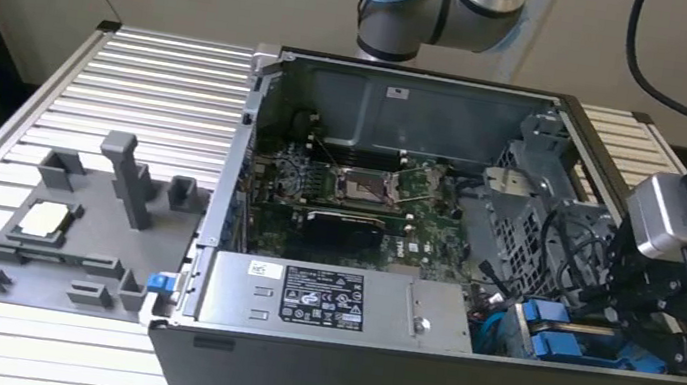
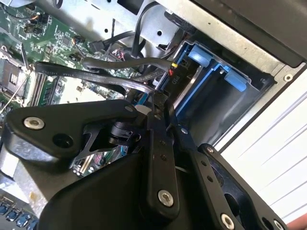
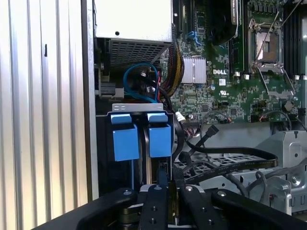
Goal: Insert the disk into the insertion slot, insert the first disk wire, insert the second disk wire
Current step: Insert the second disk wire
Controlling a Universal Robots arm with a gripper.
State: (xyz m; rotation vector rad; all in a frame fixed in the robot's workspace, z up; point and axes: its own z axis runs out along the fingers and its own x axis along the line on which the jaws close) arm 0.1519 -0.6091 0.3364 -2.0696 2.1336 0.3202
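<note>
The open computer case holds the insertion slot (image 1: 572, 344) at its front corner, on the exterior view's right, with blue rails. Two bright blue caddy tabs (image 3: 125, 136) (image 3: 159, 134) stand side by side in that bay (image 2: 216, 72); the disk's metal body lies in shadow behind them. My gripper (image 3: 168, 181) (image 2: 156, 101) hovers close over the tabs, fingers drawn together on the end of a flat black disk wire (image 3: 230, 162) (image 2: 86, 73). That wire trails off across the case toward the motherboard. In the exterior view the wrist camera housing (image 1: 671, 213) sits above the fingers.
A grey labelled power-supply box (image 1: 315, 300) sits beside the bay. The motherboard (image 1: 357, 195) and a perforated metal cage (image 1: 532, 194) lie behind. Loose cables (image 3: 175, 67) crowd the bay's mouth. A grey fixture (image 1: 69, 225) rests on the ribbed table (image 1: 130, 82).
</note>
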